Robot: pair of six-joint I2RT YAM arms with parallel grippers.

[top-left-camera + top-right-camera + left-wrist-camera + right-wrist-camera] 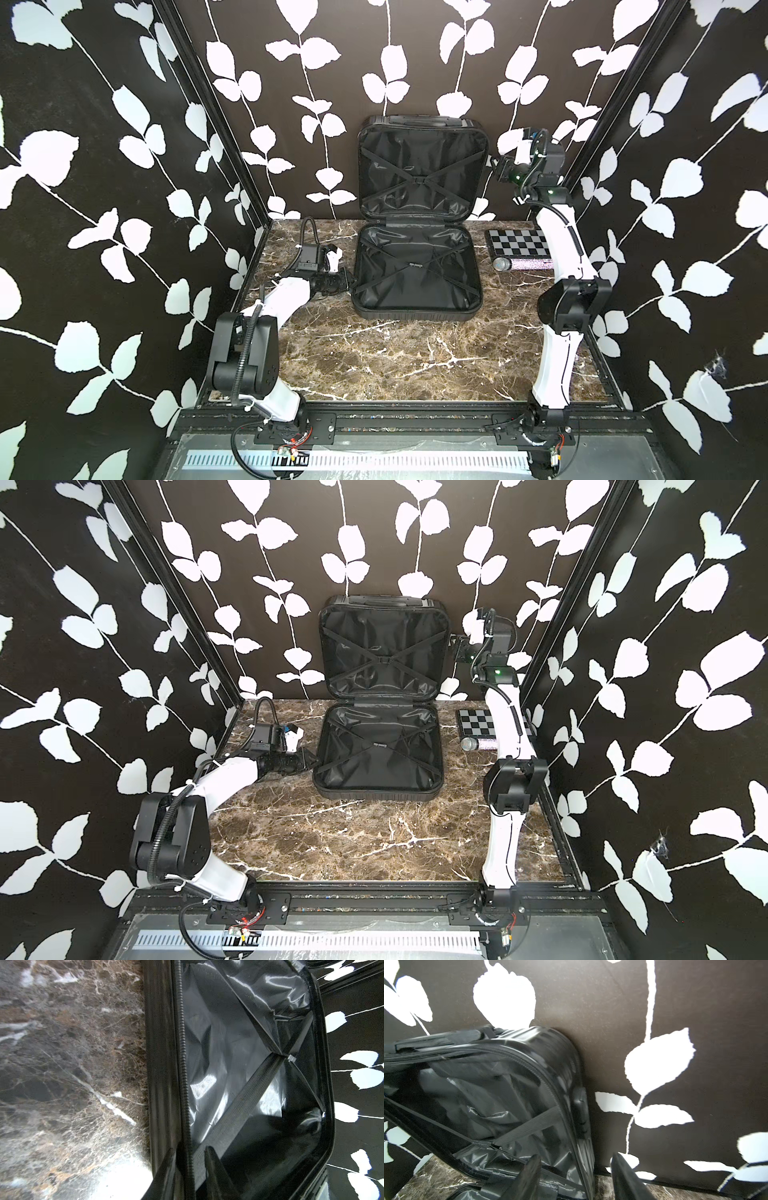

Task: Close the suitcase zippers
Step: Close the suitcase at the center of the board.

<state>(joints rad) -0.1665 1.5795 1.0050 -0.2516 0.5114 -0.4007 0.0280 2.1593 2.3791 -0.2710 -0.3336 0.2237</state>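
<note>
The small black hard-shell suitcase lies open at the far middle of the brown marble tabletop. One half is flat, the other upright against the leaf-patterned back wall, and both are lined in shiny black fabric with crossed straps. A thin black zipper track edges the flat half. The left gripper straddles its left rim, jaws narrow; I cannot tell if they pinch it. The right gripper brackets the upright half's right edge, jaws apart, holding nothing.
</note>
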